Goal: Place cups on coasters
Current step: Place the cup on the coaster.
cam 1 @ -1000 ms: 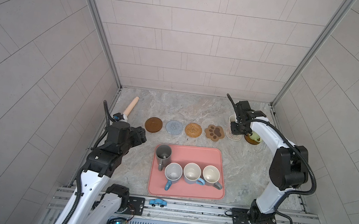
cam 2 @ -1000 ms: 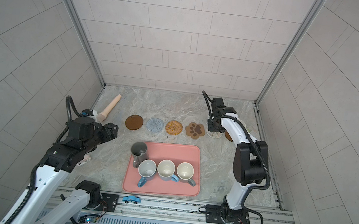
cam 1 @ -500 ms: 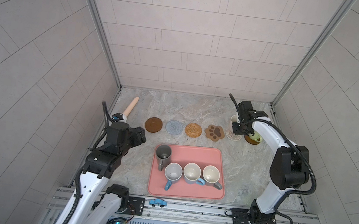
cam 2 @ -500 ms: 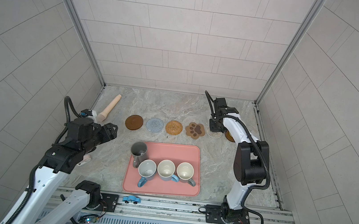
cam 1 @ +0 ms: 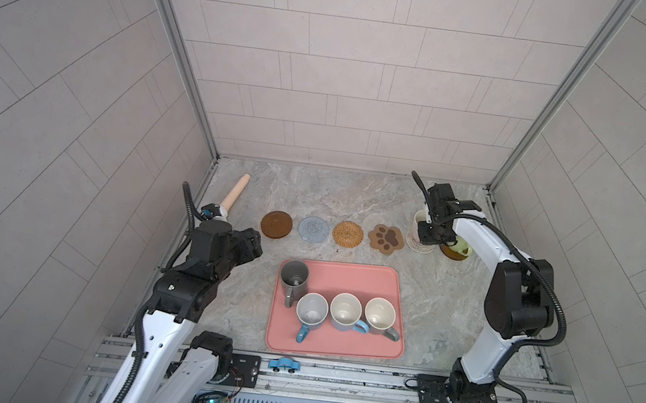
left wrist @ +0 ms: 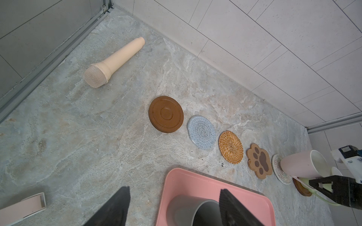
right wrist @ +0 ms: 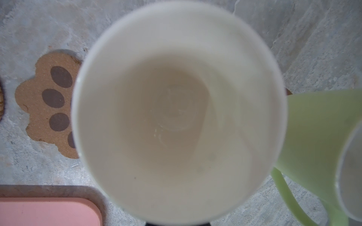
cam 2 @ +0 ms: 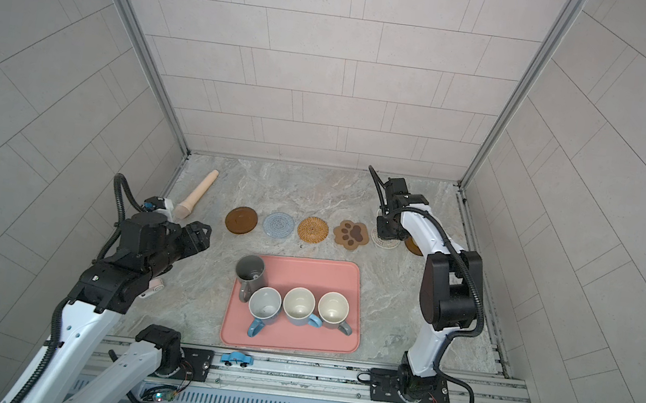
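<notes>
mug placement on coaster, release pending

pink tray holds four mugs. right gripper is closed on pink mug, seemingly just above cream coaster. left gripper hangs open near tray. likely next: set down, let go, lift clear.

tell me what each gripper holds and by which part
Right gripper grips the pink mug, likely by its handle, which is hidden. Left gripper is open and empty.
</notes>
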You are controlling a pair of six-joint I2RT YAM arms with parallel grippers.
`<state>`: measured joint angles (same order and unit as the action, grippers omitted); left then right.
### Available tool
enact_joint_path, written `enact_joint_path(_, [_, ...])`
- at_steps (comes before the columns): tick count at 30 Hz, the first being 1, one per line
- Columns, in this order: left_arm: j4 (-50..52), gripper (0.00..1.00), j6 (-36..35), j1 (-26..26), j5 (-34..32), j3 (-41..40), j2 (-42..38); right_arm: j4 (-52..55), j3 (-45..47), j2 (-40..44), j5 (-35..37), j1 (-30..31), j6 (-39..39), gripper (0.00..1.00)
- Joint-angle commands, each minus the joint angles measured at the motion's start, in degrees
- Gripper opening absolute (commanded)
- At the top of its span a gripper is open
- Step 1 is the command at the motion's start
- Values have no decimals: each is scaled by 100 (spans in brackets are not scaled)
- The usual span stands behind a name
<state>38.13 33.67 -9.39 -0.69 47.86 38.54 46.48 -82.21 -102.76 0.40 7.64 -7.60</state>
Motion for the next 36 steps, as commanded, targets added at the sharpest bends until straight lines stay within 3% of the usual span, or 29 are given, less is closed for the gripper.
enact_joint_path(1, [101,79,52,24,-107,-16,-49,-169,-23,-17,56,-28,62,4])
enact_joint_path(36, [160,79,61,24,-116,-39,-125,-147,215,-54,12,-124,223,3])
